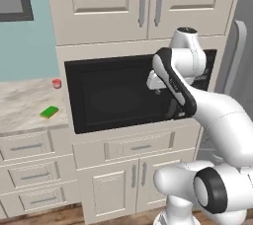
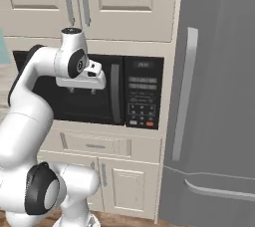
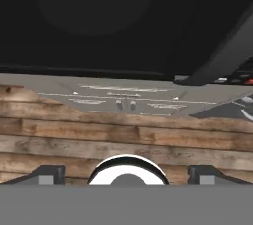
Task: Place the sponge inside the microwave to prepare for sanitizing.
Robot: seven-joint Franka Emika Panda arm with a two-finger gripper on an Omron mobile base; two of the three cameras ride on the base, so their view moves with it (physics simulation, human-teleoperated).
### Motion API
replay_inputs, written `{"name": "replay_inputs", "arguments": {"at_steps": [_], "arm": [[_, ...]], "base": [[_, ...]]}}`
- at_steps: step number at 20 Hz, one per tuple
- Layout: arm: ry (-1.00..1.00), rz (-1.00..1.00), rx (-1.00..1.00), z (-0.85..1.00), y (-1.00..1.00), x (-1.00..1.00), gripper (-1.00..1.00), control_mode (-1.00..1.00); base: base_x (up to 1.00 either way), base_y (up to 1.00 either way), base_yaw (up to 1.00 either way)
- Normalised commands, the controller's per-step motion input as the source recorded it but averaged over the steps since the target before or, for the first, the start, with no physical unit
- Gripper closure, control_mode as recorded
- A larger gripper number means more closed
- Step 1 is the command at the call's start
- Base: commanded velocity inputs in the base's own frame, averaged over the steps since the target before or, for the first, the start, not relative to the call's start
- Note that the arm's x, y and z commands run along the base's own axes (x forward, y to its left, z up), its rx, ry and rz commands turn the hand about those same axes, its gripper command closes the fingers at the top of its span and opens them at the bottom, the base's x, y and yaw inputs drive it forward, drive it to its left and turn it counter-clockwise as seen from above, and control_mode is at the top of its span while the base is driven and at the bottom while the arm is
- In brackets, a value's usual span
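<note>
The sponge (image 1: 49, 112), green on top with a yellow edge, lies on the marble counter left of the microwave (image 1: 118, 98). The microwave (image 2: 99, 91) is black with a dark glass door, and that door looks shut in both base views. Its curved handle (image 2: 115, 94) stands beside the button panel (image 2: 143, 94). My gripper (image 2: 82, 90) hangs in front of the door glass, left of the handle, pointing down. In the hand view its fingertips (image 3: 47, 174) stand wide apart with nothing between them, so the gripper (image 3: 127, 174) is open. The sponge is far to the gripper's left.
A tiny red cup (image 1: 57, 83) stands at the back of the counter (image 1: 20, 105). The grey fridge (image 2: 219, 101) fills the right side, with its long handle (image 2: 184, 91) close to the microwave. Drawers and cabinet doors (image 1: 118, 179) lie below, and wooden floor (image 3: 123, 135) beneath.
</note>
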Motion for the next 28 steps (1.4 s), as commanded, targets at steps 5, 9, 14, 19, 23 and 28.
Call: {"name": "replay_inputs", "arguments": {"at_steps": [5, 9, 14, 19, 23, 28], "arm": [[0.00, 0.00, 0.00, 0.00, 0.00, 0.00, -1.00, 1.00], [0.00, 0.00, 0.00, 0.00, 0.00, 0.00, -1.00, 1.00], [0.00, 0.00, 0.00, 0.00, 0.00, 0.00, -1.00, 1.00], [0.00, 0.00, 0.00, 0.00, 0.00, 0.00, -1.00, 1.00], [0.00, 0.00, 0.00, 0.00, 0.00, 0.00, -1.00, 1.00], [0.00, 0.00, 0.00, 0.00, 0.00, 0.00, -1.00, 1.00]], "base": [[-0.56, 0.05, -0.17], [-0.39, 0.03, -0.15], [-0.19, 0.05, -0.08], [-0.14, 0.08, 0.00], [-0.02, 0.00, 0.00], [0.00, 0.00, 0.00]]}}
